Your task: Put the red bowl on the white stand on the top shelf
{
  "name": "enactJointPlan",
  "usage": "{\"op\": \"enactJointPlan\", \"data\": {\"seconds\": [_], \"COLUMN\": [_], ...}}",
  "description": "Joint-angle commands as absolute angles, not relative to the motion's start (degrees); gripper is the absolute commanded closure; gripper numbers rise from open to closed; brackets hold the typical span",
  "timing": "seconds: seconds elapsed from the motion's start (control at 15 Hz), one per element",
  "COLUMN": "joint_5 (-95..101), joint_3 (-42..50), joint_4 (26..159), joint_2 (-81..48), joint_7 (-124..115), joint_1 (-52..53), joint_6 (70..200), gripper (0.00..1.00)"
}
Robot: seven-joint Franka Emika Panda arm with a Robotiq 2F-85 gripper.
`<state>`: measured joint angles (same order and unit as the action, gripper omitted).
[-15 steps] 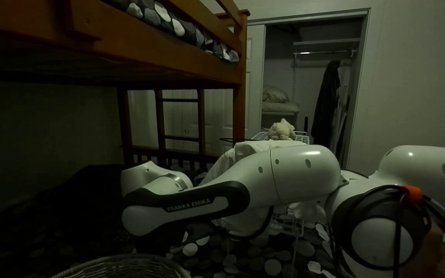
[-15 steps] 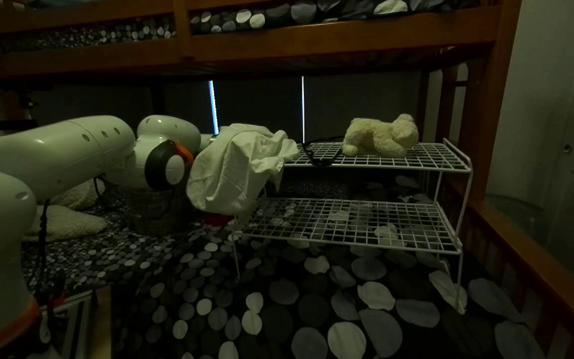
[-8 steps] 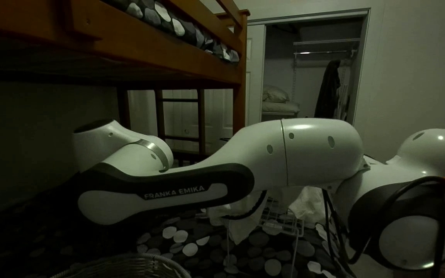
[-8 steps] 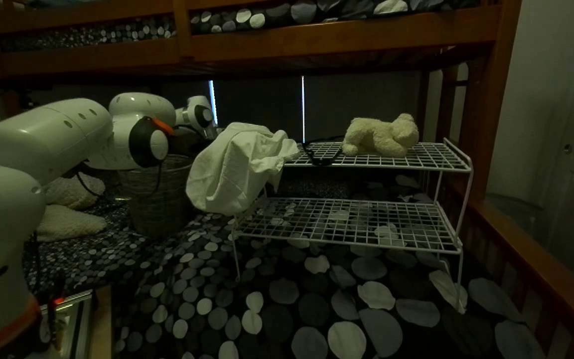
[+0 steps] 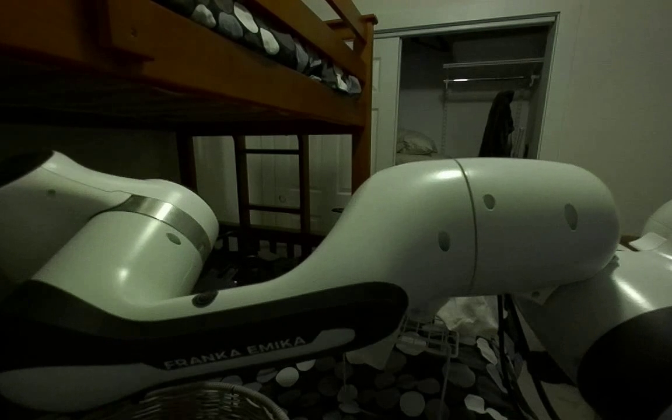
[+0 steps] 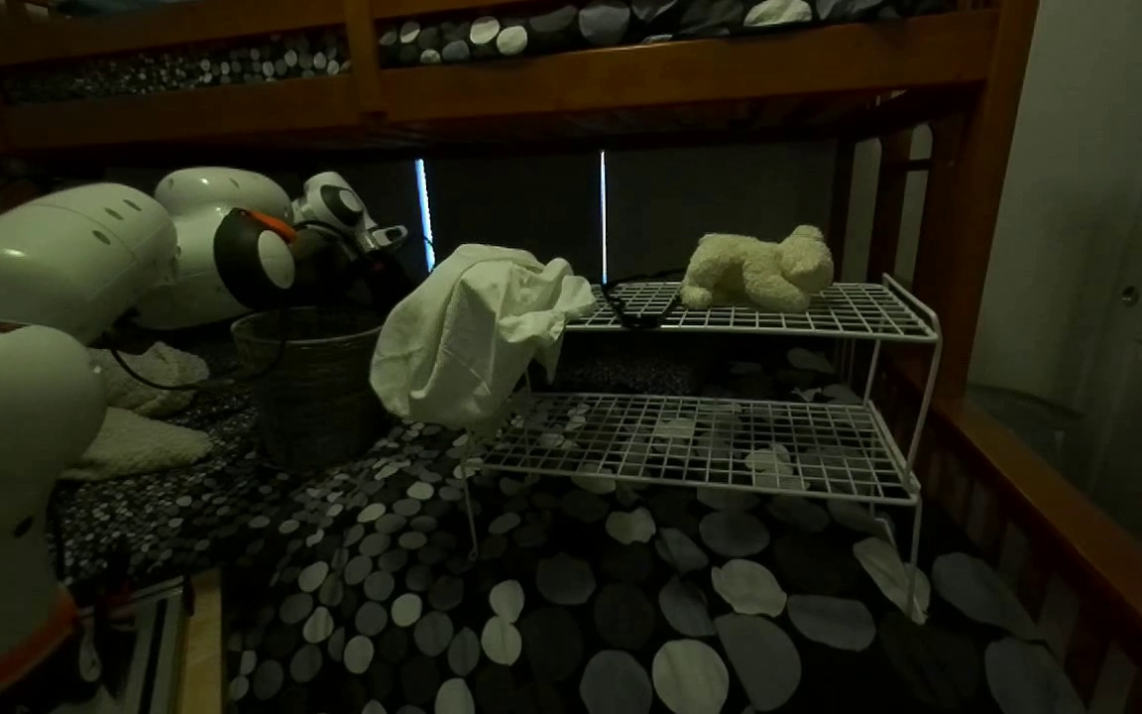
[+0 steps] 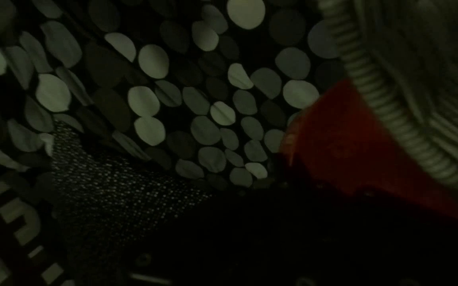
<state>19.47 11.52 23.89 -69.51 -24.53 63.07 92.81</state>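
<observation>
Only the wrist view shows the red bowl [image 7: 344,143], partly covered by the basket rim on the right and my dark gripper below. My gripper [image 7: 304,178] appears shut on the bowl's near rim, though shadow hides the fingers themselves. In an exterior view the gripper [image 6: 378,273] is a dark shape beyond the basket, left of the white cloth. The white stand [image 6: 888,337] is a wire rack with two shelves on the spotted bedding. On its top shelf, a cream plush toy [image 6: 749,273] lies to the right and a white cloth [image 6: 472,337] drapes over the left end.
A wicker basket [image 6: 308,342] stands between arm and stand; its ribbed rim is close in the wrist view. A black strapped item [image 6: 642,319] lies mid-shelf. Overhead runs the wooden bunk rail [image 6: 630,89]. Cream fluffy items [image 6: 140,441] lie behind the arm.
The arm has risen and drawn back from the stand, tilting the hand into sight beyond the basket. A red patch below the cloth has gone from view. Stand, cloth and toy stay put.
</observation>
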Motion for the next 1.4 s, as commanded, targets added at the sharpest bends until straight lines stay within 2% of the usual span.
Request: {"op": "enactJointPlan", "data": {"seconds": [0.0,0.07,0.33,0.8,1.13,1.33], "joint_5": [23.77,21.81,24.24,29.60,24.40,21.08], "joint_3": [15.76,13.56,15.87,18.48,15.98,14.39], "joint_4": [24.07,23.82,23.81,24.48,23.81,23.80], "joint_2": [-67.28,-68.42,-67.44,-65.41,-63.41,-62.16], "joint_7": [-29.13,-27.10,-27.67,-24.90,-37.85,-47.99], "joint_1": [67.47,65.34,67.79,73.46,73.75,72.88], "joint_6": [81.67,86.76,81.07,57.35,51.15,51.84], "gripper": [0.99,0.97,0.99,0.99,0.99,0.99]}}
